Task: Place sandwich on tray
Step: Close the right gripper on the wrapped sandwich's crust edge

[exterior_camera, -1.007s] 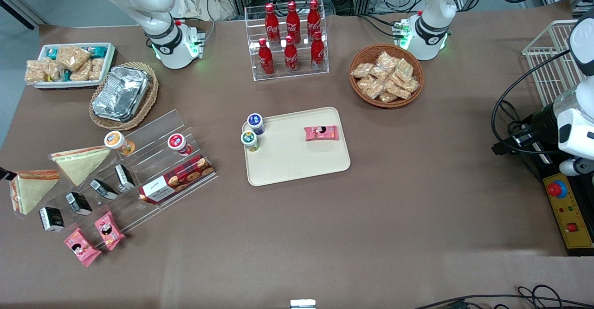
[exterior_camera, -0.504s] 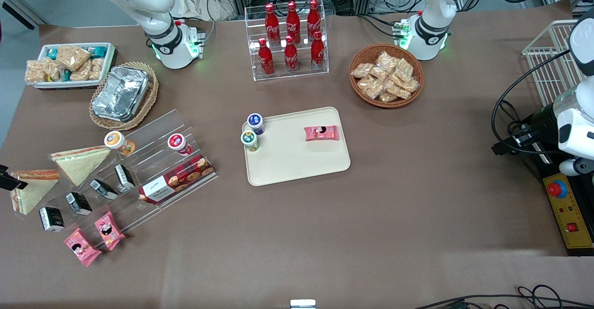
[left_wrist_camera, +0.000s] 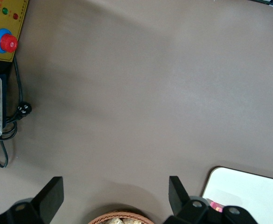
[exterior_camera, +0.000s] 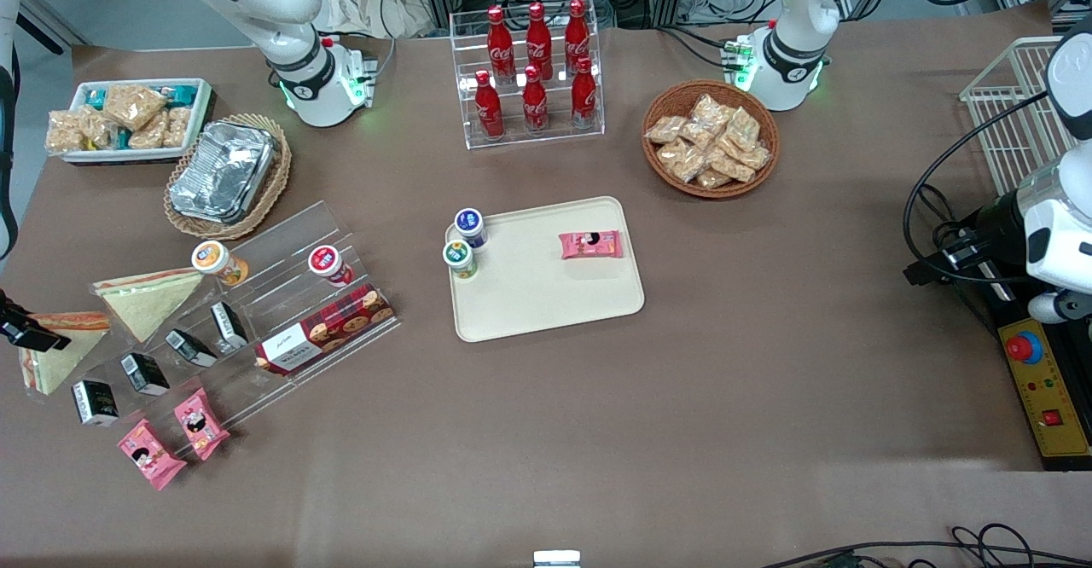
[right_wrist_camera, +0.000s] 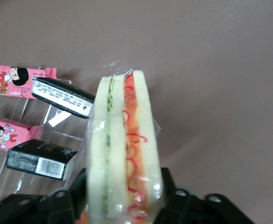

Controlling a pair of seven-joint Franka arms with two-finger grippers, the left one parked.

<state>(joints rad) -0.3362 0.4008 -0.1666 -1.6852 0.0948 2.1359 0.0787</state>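
In the front view, we are finding the sandwich [exterior_camera: 51,359] with the thick orange-red band leaning at the working arm's end of the table [exterior_camera: 682,423], at about eight o'clock from the flatter greenish sandwich [exterior_camera: 149,299] on the clear acrylic stand [exterior_camera: 281,286]. The gripper [exterior_camera: 24,329] is sitting right at the banded edge of the sandwich. The cream tray [exterior_camera: 554,312] is lying well apart, at roughly three o'clock from the sandwich, carrying a pink snack packet [exterior_camera: 590,245] and two small capped bottles [exterior_camera: 465,244], with bare floor nearer the camera.

In the left wrist view, we are seeing a rounded corner of the tray [left_wrist_camera: 248,186], bare table, the yellow panel with the red stop button and its cable, and the rim of the wicker basket.

In the right wrist view, the gripper [right_wrist_camera: 123,179] is straddling the sandwich [right_wrist_camera: 124,154]: the fingers [right_wrist_camera: 170,189] are spread wide, one on each bread face and close against the wrap. Beside the sandwich, black cartons [right_wrist_camera: 61,97] and pink packets [right_wrist_camera: 15,79] are resting on the stand.

We are judging that the grasp is the step in hand; nothing is lifted yet. Next, we are needing a gentle squeeze that is not crushing the soft bread, a lift clear of the stand and cartons, then a carry toward three o'clock to the tray's bare part.
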